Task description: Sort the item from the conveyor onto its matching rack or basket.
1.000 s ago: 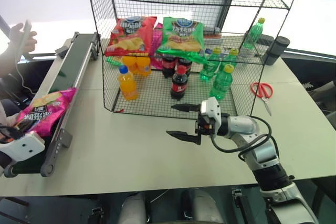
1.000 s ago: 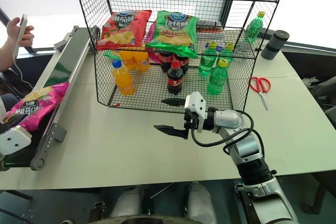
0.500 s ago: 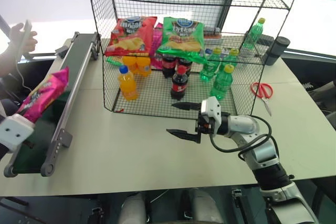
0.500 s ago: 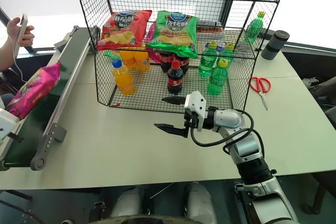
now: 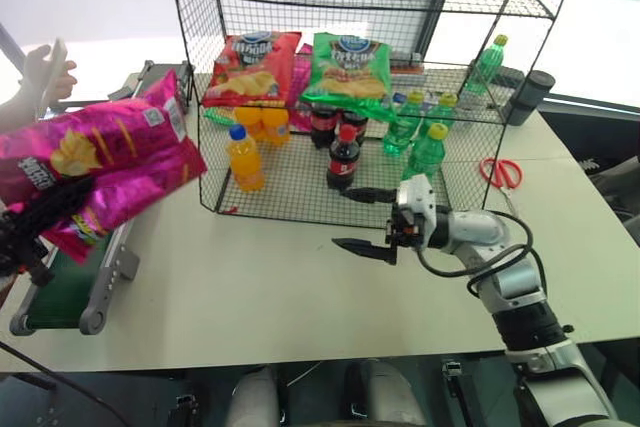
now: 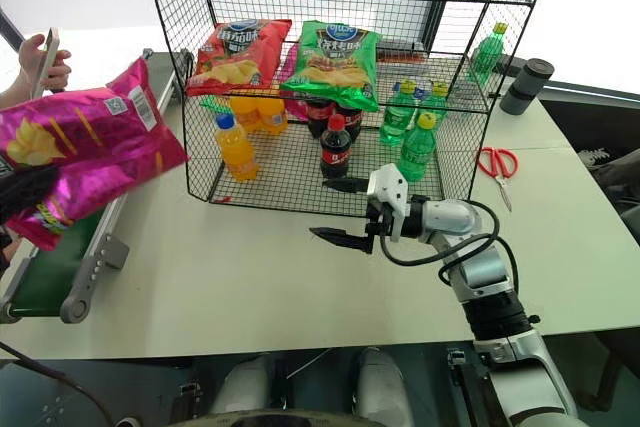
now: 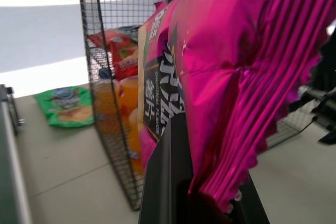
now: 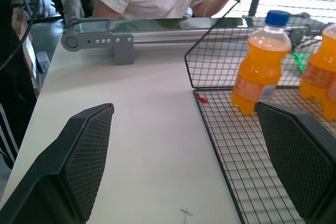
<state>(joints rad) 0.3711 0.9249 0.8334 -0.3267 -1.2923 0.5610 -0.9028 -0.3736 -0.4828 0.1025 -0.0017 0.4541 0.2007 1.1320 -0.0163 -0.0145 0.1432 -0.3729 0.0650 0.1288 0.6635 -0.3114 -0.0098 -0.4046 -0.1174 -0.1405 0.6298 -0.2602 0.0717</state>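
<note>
I am lifting the crinkly magenta-pink chip bag (image 5: pixel 100 162) clear of the dark-green conveyor belt (image 5: pixel 60 287); my left gripper (image 7: pixel 202 203) is clamped on it, now swinging right toward the black wire rack (image 5: pixel 360 77). My right gripper (image 5: pixel 372 221) is hanging wide apart, empty.

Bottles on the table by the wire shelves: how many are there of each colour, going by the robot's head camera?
Orange bottles: 3
Dark cola bottles: 3
Green bottles: 4
Total: 10
</note>
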